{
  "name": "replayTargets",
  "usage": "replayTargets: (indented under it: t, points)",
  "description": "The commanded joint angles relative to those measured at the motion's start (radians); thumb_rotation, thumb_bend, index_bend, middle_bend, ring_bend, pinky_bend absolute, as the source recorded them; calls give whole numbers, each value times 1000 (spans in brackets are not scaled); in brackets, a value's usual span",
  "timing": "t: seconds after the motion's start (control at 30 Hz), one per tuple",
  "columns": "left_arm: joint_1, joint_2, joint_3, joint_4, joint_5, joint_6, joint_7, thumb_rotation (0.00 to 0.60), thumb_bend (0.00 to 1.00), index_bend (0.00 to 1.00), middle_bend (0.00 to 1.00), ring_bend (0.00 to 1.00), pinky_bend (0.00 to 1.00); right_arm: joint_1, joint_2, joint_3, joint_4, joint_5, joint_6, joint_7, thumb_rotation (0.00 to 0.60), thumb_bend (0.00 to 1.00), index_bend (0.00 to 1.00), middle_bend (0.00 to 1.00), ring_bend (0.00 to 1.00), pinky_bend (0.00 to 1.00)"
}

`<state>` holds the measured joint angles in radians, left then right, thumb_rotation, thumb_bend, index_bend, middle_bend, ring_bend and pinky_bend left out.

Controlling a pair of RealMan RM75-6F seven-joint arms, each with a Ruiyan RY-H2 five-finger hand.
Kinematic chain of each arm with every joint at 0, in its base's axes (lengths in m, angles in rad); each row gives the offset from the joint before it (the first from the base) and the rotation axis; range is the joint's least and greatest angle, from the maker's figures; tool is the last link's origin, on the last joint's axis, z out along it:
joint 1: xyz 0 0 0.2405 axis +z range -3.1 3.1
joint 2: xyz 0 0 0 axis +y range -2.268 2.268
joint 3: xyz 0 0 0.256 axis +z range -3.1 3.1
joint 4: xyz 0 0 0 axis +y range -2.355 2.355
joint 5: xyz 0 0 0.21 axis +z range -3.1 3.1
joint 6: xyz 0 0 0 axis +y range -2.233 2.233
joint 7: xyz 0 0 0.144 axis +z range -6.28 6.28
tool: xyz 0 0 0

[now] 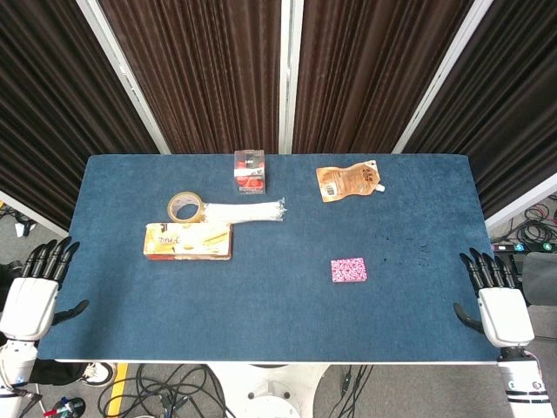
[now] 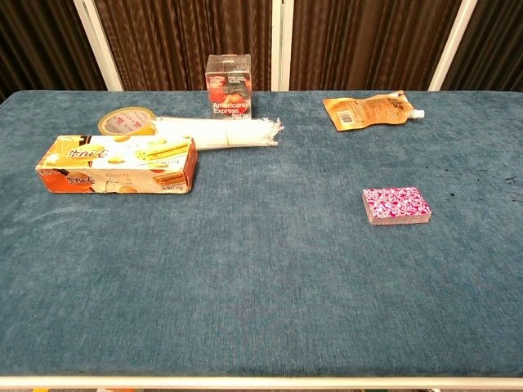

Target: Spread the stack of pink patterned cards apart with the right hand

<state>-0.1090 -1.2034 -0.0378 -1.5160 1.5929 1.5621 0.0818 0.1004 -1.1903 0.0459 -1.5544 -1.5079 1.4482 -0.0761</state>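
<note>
The stack of pink patterned cards (image 1: pixel 348 270) (image 2: pixel 395 205) lies squared up on the blue table, right of centre. My right hand (image 1: pixel 498 298) hovers at the table's right front corner, fingers spread and holding nothing, well to the right of the cards. At the left front corner my left hand (image 1: pixel 36 287) is likewise spread and holds nothing. Neither hand shows in the chest view.
A yellow snack box (image 1: pixel 188 240) (image 2: pixel 118 165), a tape roll (image 1: pixel 184 206) (image 2: pixel 126 122) and a white bundle (image 1: pixel 246 212) (image 2: pixel 216 132) lie at the left. A small clear box (image 1: pixel 249 170) (image 2: pixel 229 86) stands at the back; an orange pouch (image 1: pixel 349 182) (image 2: pixel 369 110) lies back right.
</note>
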Motion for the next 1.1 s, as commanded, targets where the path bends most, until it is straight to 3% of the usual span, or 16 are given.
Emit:
replayTargets:
  t: [0.03, 1.1]
  points:
    - [0, 0, 0, -1, -1, -2, 1, 600, 0, 57, 32, 0, 96, 0, -2, 1, 2, 5, -2, 2, 600, 197, 0, 0, 0, 0]
    - [-4, -40, 9, 67, -8, -22, -17, 600, 0, 57, 32, 0, 96, 3, -8, -11, 27, 30, -48, 12, 600, 198, 0, 0, 0, 0]
